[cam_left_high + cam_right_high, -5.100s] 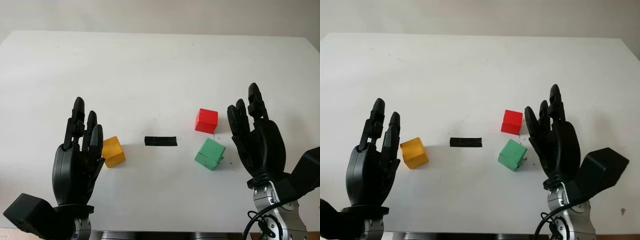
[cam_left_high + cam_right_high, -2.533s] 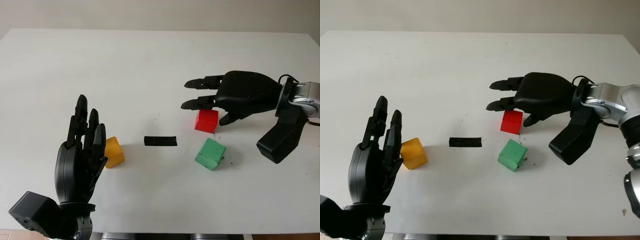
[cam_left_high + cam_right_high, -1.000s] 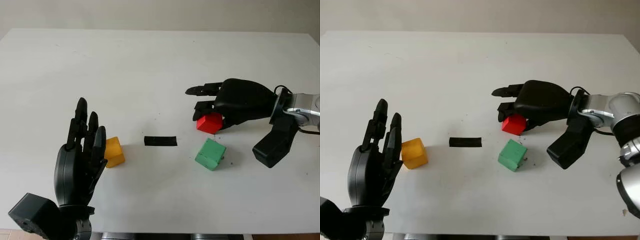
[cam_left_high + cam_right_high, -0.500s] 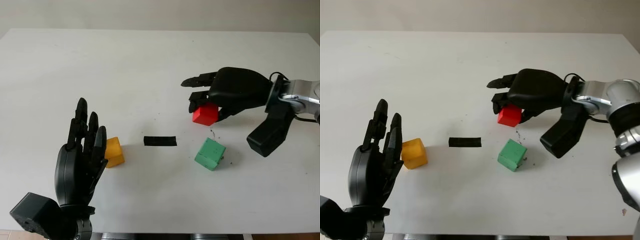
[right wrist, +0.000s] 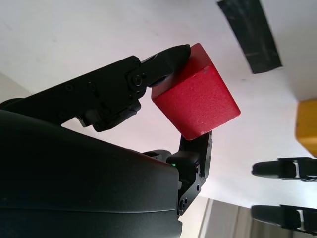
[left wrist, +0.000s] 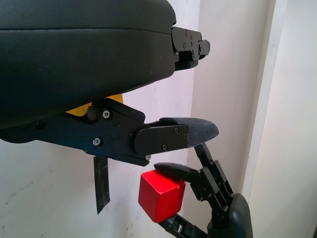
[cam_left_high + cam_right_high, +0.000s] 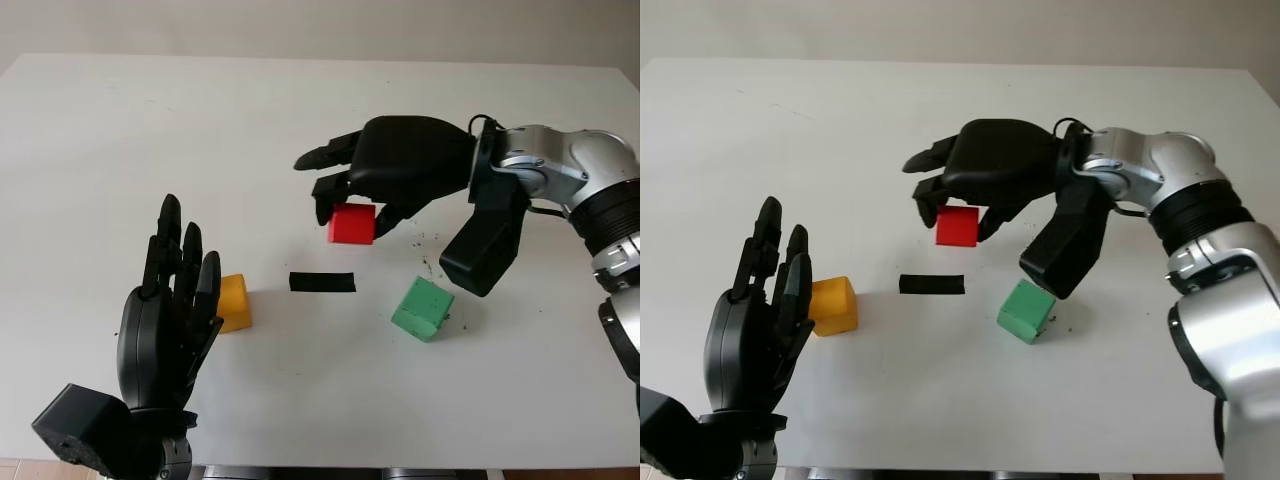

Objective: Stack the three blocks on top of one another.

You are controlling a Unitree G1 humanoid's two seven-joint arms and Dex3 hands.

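Gripping the red block (image 7: 351,223) between its fingers (image 5: 163,62), the right hand (image 7: 400,170) hung above the white counter (image 7: 300,120), with the block clear of the surface and a little beyond the black tape strip (image 7: 321,282). The green block (image 7: 421,308) sat tilted on the counter, nearer the robot and to the right of the strip, below the right forearm. The yellow block (image 7: 233,302) sat on the counter to the left of the strip, well apart from the green one. The left hand (image 7: 165,315) was open, raised near the counter's front edge just beside the yellow block, its fingers pointing away from the robot and holding nothing. All three blocks were apart from one another, none stacked.
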